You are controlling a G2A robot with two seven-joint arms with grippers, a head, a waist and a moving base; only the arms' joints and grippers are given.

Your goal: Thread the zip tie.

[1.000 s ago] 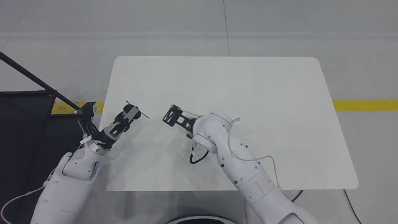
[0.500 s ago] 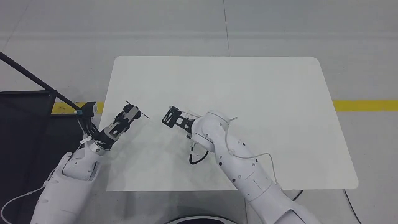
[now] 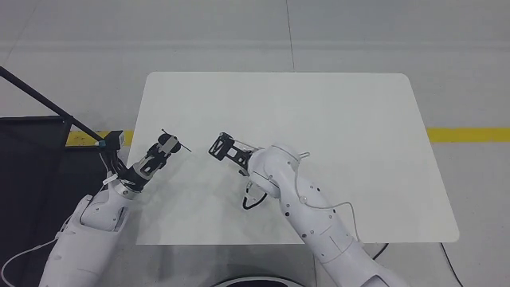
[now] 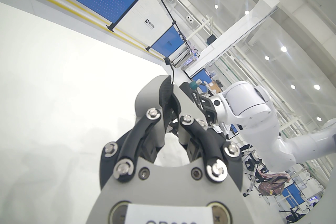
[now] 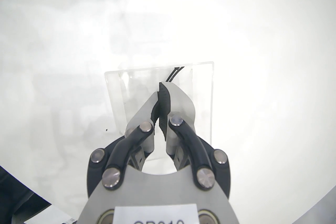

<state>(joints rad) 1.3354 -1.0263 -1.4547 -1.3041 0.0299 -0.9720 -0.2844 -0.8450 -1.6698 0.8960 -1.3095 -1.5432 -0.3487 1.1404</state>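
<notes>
My left gripper (image 3: 169, 144) is shut on a thin black zip tie (image 3: 186, 150) above the table's left part. In the left wrist view the zip tie (image 4: 172, 75) sticks out past the closed fingertips, and its small square head (image 4: 167, 60) is at the far tip. My right gripper (image 3: 218, 145) hovers a short way to the right of it, facing the left gripper. In the right wrist view my right gripper (image 5: 160, 86) is shut, and two thin black strands (image 5: 174, 72) stick out from its tips. How the strands join the left gripper's piece is hidden.
A clear square plate (image 5: 202, 93) shows behind my right gripper's fingers in the right wrist view. A black frame and dark mat (image 3: 32, 143) stand off the table's left edge. The table's right half is bare.
My right arm has swayed slightly left and back, its gripper ending almost where it was. The left arm and zip tie have not moved.
</notes>
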